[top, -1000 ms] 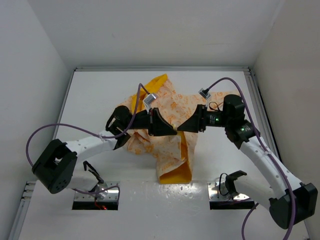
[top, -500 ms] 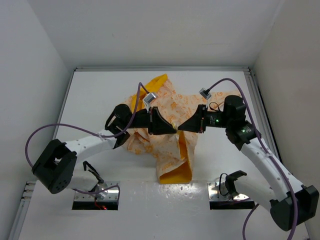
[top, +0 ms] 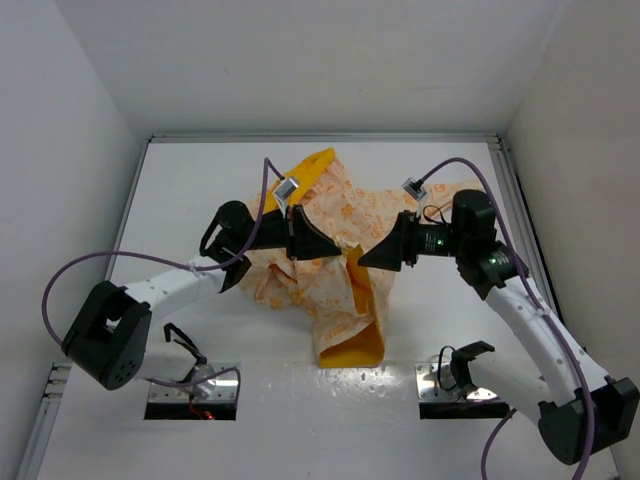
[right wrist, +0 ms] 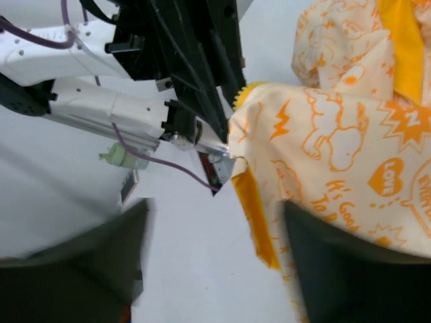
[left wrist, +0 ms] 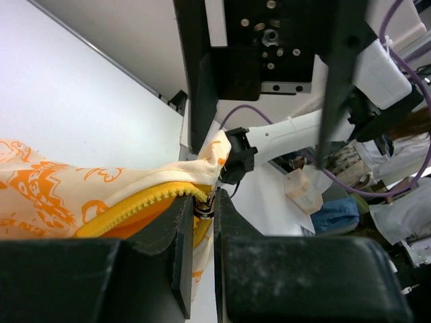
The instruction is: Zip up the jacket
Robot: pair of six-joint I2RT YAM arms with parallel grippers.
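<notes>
Jacket (top: pixel 335 300) edge — pinched in left pincer (left wrist: pixel 204 206).

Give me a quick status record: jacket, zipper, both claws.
jacket: bunched mid-table, front open, yellow lining showing
zipper: yellow teeth unjoined; its end sits between the left claw's fingers
left claw: shut, pinching the jacket at the zipper end
right claw: open, holding nothing, facing the left claw beside the jacket edge
zipped: not yet
</notes>
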